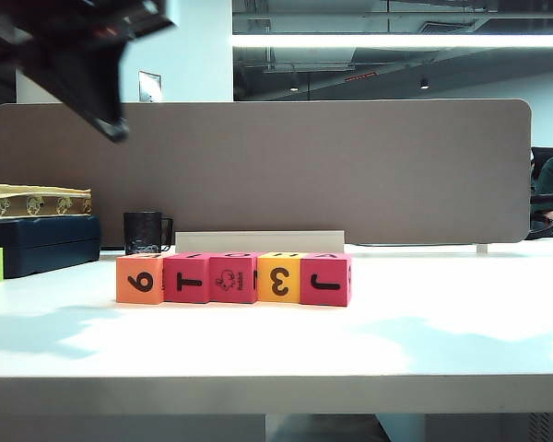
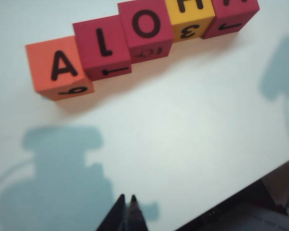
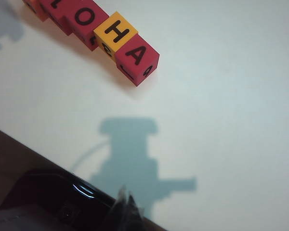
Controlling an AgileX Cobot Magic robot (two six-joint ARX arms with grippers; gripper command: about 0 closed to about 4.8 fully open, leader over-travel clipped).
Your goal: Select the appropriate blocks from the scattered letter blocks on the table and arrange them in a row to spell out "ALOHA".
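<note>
Foam letter cubes (image 2: 139,36) read ALOHA on the white counter (image 2: 183,134); left tool (image 2: 127,202) and right tool (image 3: 125,199) hang above, closed, empty. Any dip could scatter the row.

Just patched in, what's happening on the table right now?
Nothing is being handled. Five letter blocks sit in a touching row on the table, top faces spelling ALOHA. The left tool is shut, empty and above the table, clear of the row. The right tool looks shut and empty, also off the blocks.
</note>
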